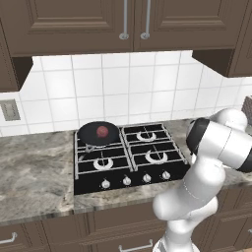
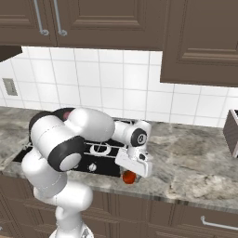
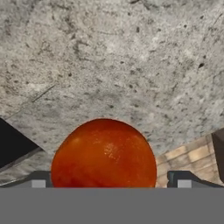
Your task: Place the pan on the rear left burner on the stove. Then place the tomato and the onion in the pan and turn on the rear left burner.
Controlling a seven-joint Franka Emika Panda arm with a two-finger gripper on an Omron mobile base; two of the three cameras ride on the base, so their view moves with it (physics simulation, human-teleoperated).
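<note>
Low in the hand view's centre, we see the glossy round tomato (image 3: pixel 104 153) on the grey counter (image 3: pixel 131 65) between our tool's (image 3: pixel 109 183) spread tips; smooth, probably light and roll-prone, best pinched across its widest middle.

The glossy bright red-orange tomato (image 3: pixel 103 154) has a smooth, shiny skin with faint mottling, and lies on the mottled grey stone-look counter (image 3: pixel 131 65), whose surface looks matt and speckled. Left of the tomato, the black four-burner gas stove (image 1: pixel 129 162) has a smooth dark top, matt silver-grey grate bars, silver metal ring burners and small shiny silver knobs (image 1: pixel 126 181). On the stove, the shallow round black pan (image 1: pixel 98 132) looks matt; the dull reddish-pink onion (image 1: pixel 102 131) in it has little sheen. Behind the stove, white square wall tiles (image 1: pixel 123 83) look smooth and faintly glossy. Above them, dark brown wood cabinets (image 1: pixel 74 24) carry brushed silver metal handles (image 1: pixel 124 22).
</note>
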